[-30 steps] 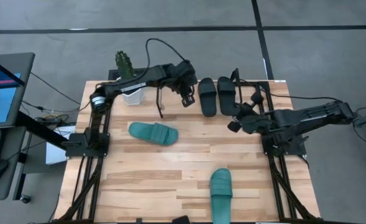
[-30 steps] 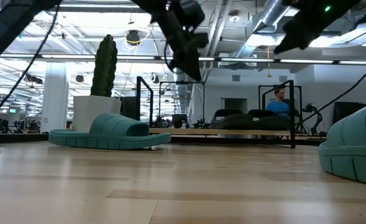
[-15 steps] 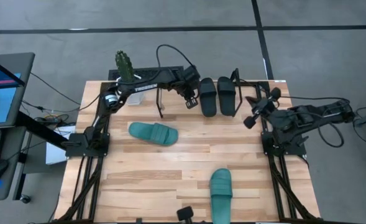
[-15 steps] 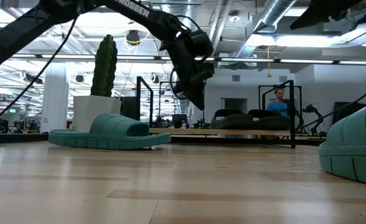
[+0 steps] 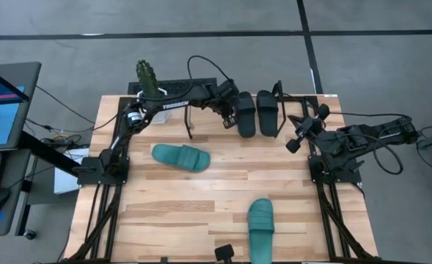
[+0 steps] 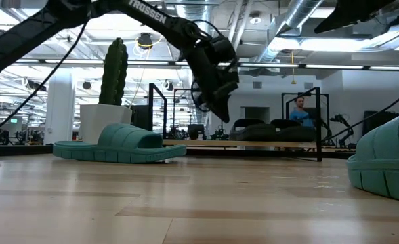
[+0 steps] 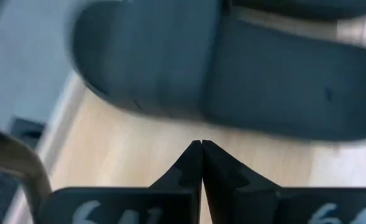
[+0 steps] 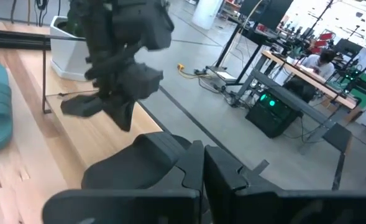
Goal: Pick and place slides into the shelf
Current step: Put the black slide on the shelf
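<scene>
Left gripper (image 5: 229, 117): closed and empty; in the left wrist view its two dark fingertips (image 7: 201, 152) meet with no gap. From above it sits at the table's 12 o'clock edge, just beside the left black sandal.
Right gripper (image 8: 202, 152): jaws pressed together, holding nothing, seen clearly in the right wrist view. In the high view it is at about 2 o'clock on the table, near the shelf's right end; the fingertips themselves are hard to pick out there.
Two black foam slide sandals (image 5: 257, 112): side by side at 12 to 1 o'clock, within the shelf. The left wrist view shows the nearer one (image 7: 232, 68) blurred and cut off at the frame edge.
Low black thin-metal-frame shelf (image 5: 278, 92): at the far edge, 12 to 1 o'clock. Its upright brackets, thin rails and light wooden board show; the left arm covers part of it.
Teal-green foam slide sandal, left one (image 5: 180, 156): lying on the light wooden table (image 5: 164, 213) at about 10 o'clock from centre, well apart from the shelf.
Teal-green foam slide sandal, near one (image 5: 260, 227): at 5 to 6 o'clock, by the near edge. In the low view it is cropped by the right frame edge.
White pot with a green cactus (image 5: 152, 88): at 11 o'clock, partly hidden under the left arm.
Background: a seated person (image 6: 299, 112) shows small in the low view.
</scene>
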You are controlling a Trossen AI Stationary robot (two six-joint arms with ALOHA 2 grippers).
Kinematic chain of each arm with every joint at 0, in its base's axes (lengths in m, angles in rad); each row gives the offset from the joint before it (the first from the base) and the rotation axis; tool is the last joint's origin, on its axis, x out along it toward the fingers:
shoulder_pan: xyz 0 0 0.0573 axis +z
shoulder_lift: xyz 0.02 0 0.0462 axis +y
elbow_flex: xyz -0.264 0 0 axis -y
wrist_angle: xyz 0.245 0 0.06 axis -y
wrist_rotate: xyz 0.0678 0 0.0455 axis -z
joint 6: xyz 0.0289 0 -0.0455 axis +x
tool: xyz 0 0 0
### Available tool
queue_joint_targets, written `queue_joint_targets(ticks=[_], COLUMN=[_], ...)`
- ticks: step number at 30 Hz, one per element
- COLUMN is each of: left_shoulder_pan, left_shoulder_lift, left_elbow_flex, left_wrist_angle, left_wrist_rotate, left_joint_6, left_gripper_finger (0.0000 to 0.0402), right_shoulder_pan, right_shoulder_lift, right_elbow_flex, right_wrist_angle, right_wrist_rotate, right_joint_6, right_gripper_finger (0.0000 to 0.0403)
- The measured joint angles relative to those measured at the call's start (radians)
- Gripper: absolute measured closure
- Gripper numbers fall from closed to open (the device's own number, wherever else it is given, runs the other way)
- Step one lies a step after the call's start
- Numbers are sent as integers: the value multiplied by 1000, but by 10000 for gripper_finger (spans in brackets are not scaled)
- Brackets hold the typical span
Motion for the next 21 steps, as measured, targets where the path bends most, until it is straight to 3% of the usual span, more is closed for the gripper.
queue_joint_targets(ticks=[21], left_shoulder_pan=[-28], left_shoulder_lift=[57], left_elbow_flex=[-7], left_wrist_angle=[96], left_wrist_rotate=[-4], left_joint_6=[18], left_gripper_finger=[401], right_shoulder_pan=[2], right_shoulder_lift=[25], right_elbow_flex=[0], right_wrist_angle=[-7], right_wrist_rotate=[-1], right_joint_6=[3], right_gripper_finger=[403])
